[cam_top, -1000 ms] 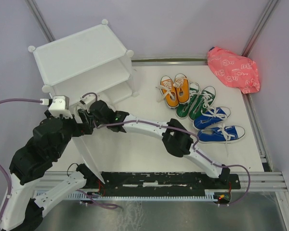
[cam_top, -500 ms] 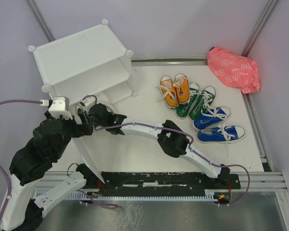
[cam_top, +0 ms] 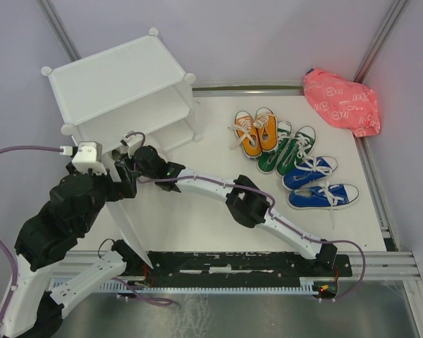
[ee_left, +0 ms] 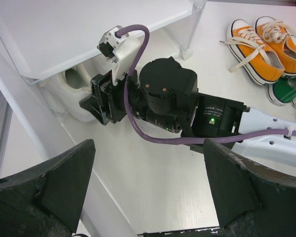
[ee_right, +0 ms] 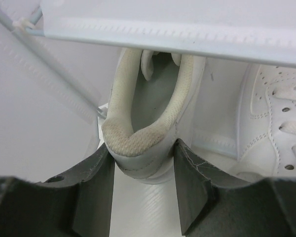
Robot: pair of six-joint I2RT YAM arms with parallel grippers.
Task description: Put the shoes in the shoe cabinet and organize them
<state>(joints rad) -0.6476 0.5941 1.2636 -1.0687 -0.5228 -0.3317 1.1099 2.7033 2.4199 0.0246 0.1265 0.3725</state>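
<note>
The white shoe cabinet stands at the far left. My right gripper is shut on the heel of a white shoe and holds it inside the cabinet's lower compartment, beside a second white shoe. In the left wrist view the right gripper reaches under the shelf, where the white shoe shows. My left gripper is open and empty, hovering above the table in front of the cabinet. The orange pair, green pair and blue pair lie on the table at the right.
A pink patterned bag lies at the far right corner. The right arm stretches diagonally across the table's middle. The cabinet's side panel stands close to the left gripper. Metal frame rails border the table.
My right arm has pushed a little further left, carrying the white shoe deeper under the cabinet shelf. The left arm has barely moved.
</note>
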